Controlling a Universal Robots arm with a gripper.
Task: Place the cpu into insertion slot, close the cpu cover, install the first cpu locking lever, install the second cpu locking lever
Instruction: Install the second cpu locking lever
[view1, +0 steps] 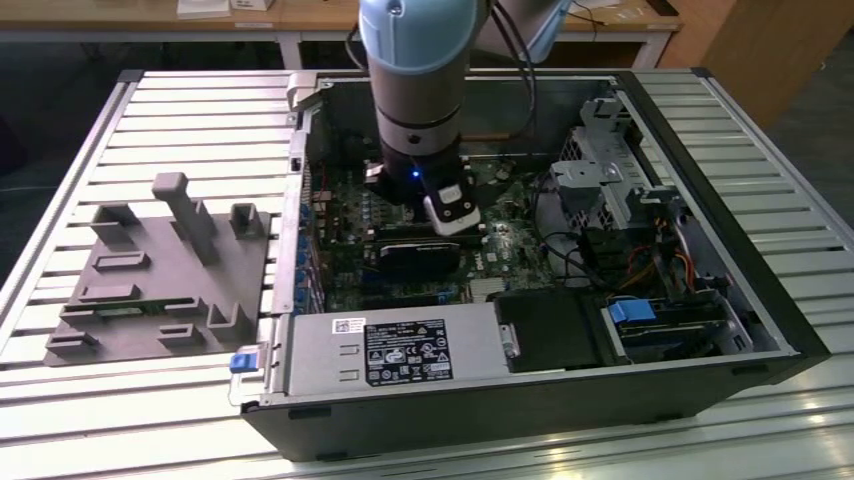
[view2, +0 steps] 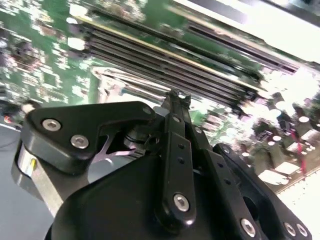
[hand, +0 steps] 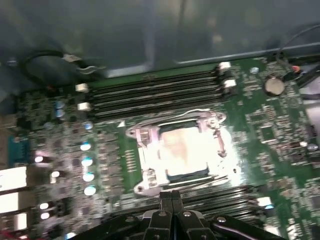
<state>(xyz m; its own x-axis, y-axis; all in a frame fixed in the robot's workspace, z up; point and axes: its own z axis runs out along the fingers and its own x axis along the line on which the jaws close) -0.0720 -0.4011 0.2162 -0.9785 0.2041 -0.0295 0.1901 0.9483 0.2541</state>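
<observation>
The cpu lies seated in the slot on the green board, its bright metal top glaring under the light in the first wrist view. The cover appears to be down around it, the frame's edge lining the chip on all sides with the top showing through the window, though the glare makes this hard to confirm. Thin wire levers run along the socket's edges; one lever shows along the side nearest the claw, and whether it is latched I cannot tell. Long black memory slots run just beside the socket on its far side.

The claw hangs just above the board at the socket's near edge, its fingers pressed together to a narrow tip and holding nothing. In the second wrist view the same closed tip points at the socket's metal frame.

In the exterior view the arm reaches down into the open case, which sits on a slatted desk beside a grey fixture.

By my judgement the chip and cover steps are done and the lever work is in hand. Pushing a lever calls for the closed tip to bear on the thin wire without slipping off onto the board.
</observation>
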